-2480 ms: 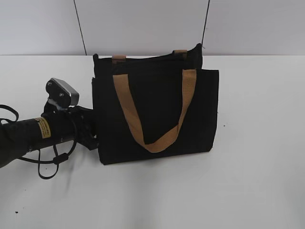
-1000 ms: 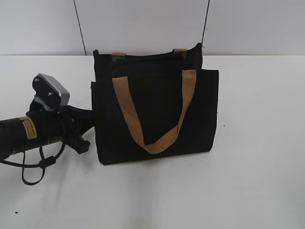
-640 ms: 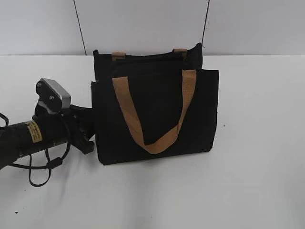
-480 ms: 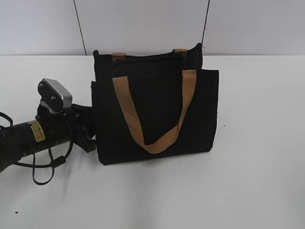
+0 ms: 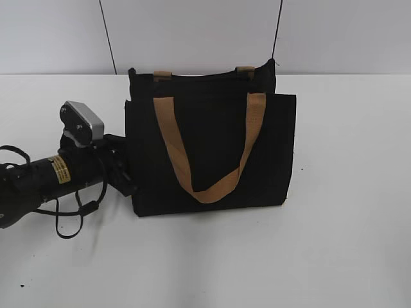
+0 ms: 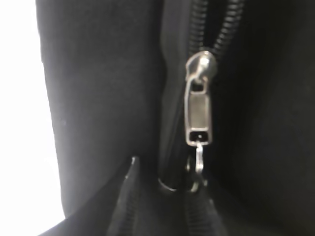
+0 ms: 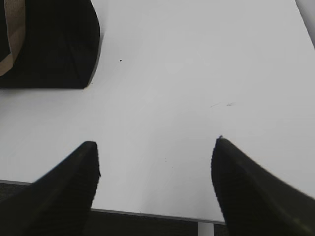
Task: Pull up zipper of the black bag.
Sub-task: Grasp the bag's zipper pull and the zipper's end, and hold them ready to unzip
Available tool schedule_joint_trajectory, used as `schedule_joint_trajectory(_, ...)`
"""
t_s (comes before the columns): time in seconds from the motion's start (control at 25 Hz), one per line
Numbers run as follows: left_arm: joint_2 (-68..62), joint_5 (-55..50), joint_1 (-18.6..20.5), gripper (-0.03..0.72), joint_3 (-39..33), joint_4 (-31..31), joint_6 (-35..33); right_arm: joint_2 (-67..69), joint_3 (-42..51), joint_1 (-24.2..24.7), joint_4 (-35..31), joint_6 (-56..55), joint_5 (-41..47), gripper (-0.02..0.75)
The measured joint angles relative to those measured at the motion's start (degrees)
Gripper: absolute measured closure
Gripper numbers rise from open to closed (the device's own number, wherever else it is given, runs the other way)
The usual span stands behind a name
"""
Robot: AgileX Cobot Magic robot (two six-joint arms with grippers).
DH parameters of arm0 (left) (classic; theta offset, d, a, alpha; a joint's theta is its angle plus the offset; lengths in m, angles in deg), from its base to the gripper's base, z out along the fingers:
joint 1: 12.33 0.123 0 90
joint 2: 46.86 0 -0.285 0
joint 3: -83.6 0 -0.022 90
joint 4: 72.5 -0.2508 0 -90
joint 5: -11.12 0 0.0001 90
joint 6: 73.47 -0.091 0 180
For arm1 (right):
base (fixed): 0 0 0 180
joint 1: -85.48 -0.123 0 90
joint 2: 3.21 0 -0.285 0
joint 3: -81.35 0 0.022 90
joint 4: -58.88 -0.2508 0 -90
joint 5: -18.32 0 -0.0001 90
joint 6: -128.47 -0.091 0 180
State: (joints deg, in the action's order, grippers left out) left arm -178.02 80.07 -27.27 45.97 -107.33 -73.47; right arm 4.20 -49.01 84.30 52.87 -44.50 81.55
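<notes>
the table (image 5: 347, 244) held the upright black bag (image 5: 212, 154). the left gripper (image 6: 162, 196) pressed against its left end, fingers still apart at the zipper (image 6: 198, 115). the right gripper (image 7: 155, 184) hung spread wide, holding nothing.

Even, bright, diffuse overhead lighting; soft shadow under black bag (image 5: 212, 147). Left wrist view: close, blurred zipper (image 6: 198, 114), blown-out white at left. Right wrist view: sharp table (image 7: 197, 73).

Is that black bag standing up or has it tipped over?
Upright. The black bag stands on its base on the white table, its top edge level and one tan handle hanging down its front.
</notes>
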Motion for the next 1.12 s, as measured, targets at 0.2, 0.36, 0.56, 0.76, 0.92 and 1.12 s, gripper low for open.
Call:
schedule_joint_trajectory(0.2, 0.00, -0.70, 0.11, 0.632, 1.49, -1.63, 0.00, 0.00, 0.00, 0.00, 0.00, 0.00, 0.00, 0.193)
schedule_joint_trajectory(0.36, 0.00, -1.08, 0.11, 0.650, 1.43, -1.79, -1.40, 0.00, 0.00, 0.00, -0.05, 0.00, 0.00, 0.193)
schedule_joint_trajectory(0.56, 2.28, -2.24, 0.87, 0.650, -0.64, 0.54, -3.66, 0.00, 0.00, 0.00, -0.05, 0.00, 0.00, 0.193)
schedule_joint_trajectory(0.76, 4.85, -3.64, 2.20, 0.650, -1.67, 0.77, -3.74, 0.00, 0.00, 0.00, -0.05, 0.00, 0.00, 0.193)
schedule_joint_trajectory(0.92, 7.20, -5.74, 2.67, 0.651, -1.92, -1.49, -3.74, 0.00, 0.00, 0.00, -0.05, 0.00, 0.00, 0.193)
schedule_joint_trajectory(1.12, 11.01, -9.31, 2.86, 0.653, -1.92, -2.30, -3.74, 0.00, 0.00, 0.00, -0.05, 0.00, 0.00, 0.193)
